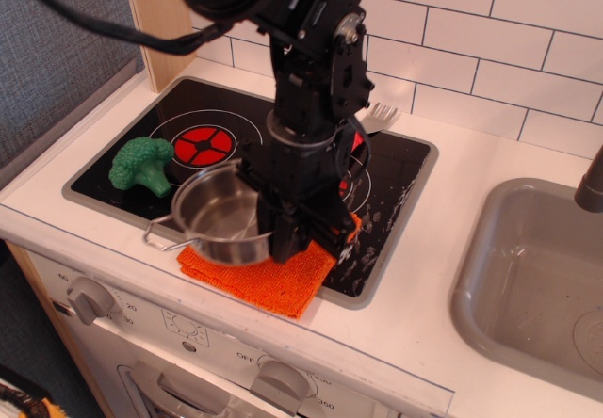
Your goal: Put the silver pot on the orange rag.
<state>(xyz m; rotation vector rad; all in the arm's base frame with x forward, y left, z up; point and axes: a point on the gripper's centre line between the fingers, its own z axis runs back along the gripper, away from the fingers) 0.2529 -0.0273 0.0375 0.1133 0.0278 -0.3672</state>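
Stovetop: gripper (275, 222) seemingly clamps silver pot (219, 213) over orange rag (264, 277).

Silver pot (219, 213), ribbed orange rag (268, 281), green broccoli (141, 164).

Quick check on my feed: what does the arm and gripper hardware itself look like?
The arm is all black, built of chunky, blocky segments with small silver screws or fittings. A black cable loops off its upper-left side. The gripper is black too, boxy; no visible markings.
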